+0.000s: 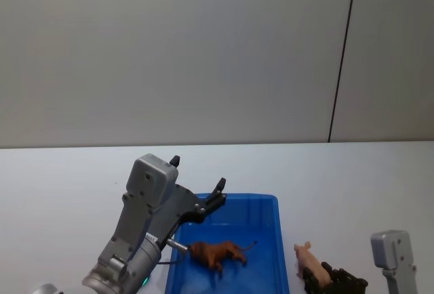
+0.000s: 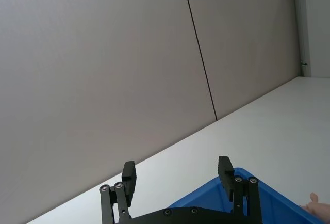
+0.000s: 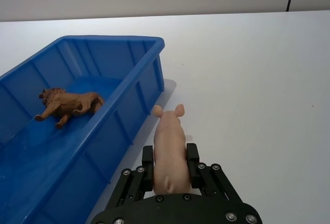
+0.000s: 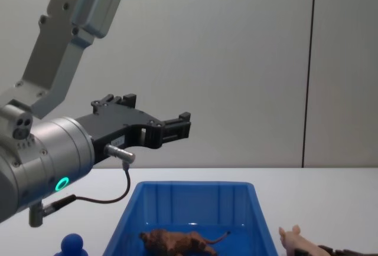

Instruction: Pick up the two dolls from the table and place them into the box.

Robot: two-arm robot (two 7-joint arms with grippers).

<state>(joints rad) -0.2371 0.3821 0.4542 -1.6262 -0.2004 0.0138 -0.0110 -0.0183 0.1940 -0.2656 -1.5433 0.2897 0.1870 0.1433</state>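
Observation:
The brown lion doll (image 1: 217, 253) (image 3: 69, 102) (image 4: 177, 242) lies on its side inside the blue box (image 1: 271, 202) (image 3: 139, 108) (image 4: 195, 200). Just right of the box, over the white table (image 1: 352, 185), my right gripper (image 1: 324, 275) (image 3: 170, 156) is shut on the pink pig doll (image 1: 308, 259) (image 3: 170, 141) (image 4: 298, 241), gripping its flanks with the head pointing away from the wrist. I cannot tell whether the pig touches the table. My left gripper (image 1: 197, 173) (image 2: 177, 167) (image 4: 156, 108) is open, holds nothing, and hangs raised above the box's far left part.
A blue pawn-like figure (image 4: 74, 245) stands on the table left of the box. A plain grey wall (image 1: 203, 50) rises behind the table. White tabletop stretches beyond and to the right of the box.

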